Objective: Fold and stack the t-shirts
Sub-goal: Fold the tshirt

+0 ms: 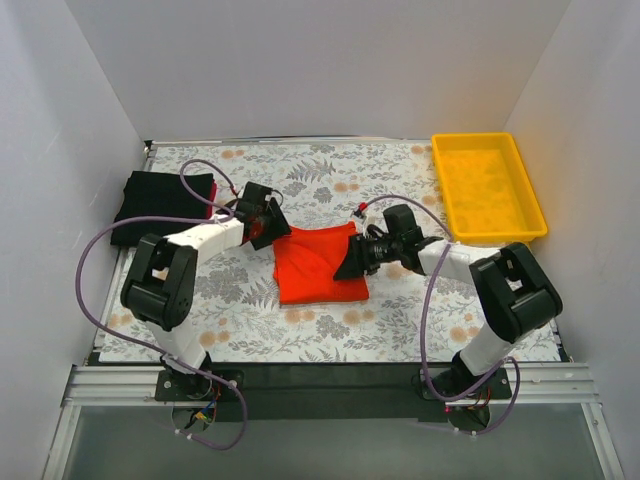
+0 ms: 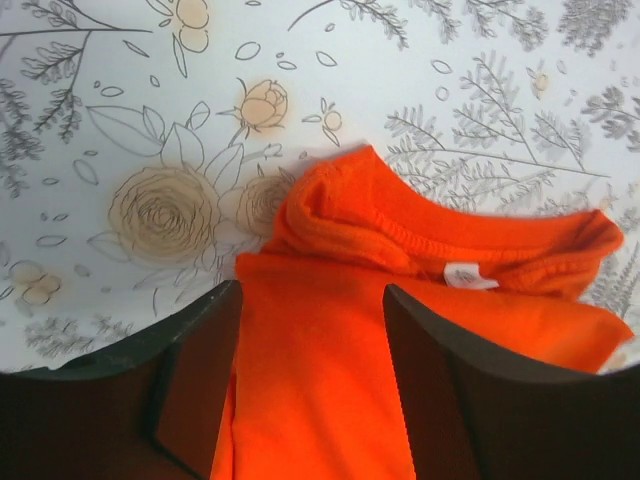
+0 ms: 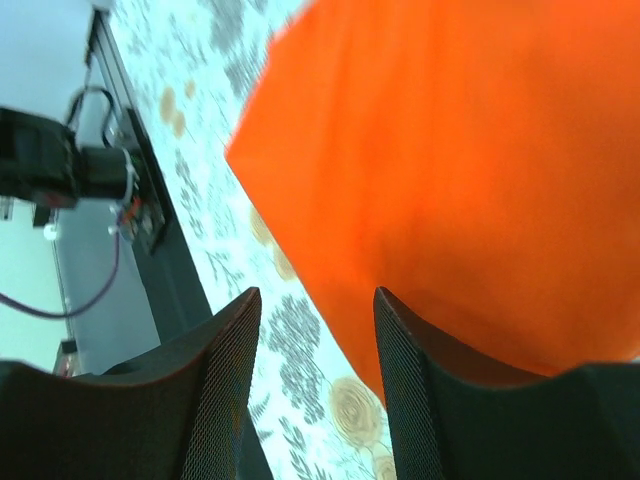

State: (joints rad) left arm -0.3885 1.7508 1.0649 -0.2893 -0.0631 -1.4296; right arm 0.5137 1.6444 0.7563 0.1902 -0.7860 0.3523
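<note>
The orange t-shirt [image 1: 318, 268] lies partly folded in the middle of the bench [image 1: 300, 335]. The left tool [image 1: 262, 218] sits over the shirt's far left corner. Its jaws are roughly half apart, with cloth lying in the gap but not pinched. The right tool [image 1: 356, 258] is at the shirt's right edge, its jaws also apart and gripping nothing. A folded black t-shirt [image 1: 160, 205] rests at the far left, well apart.
</note>
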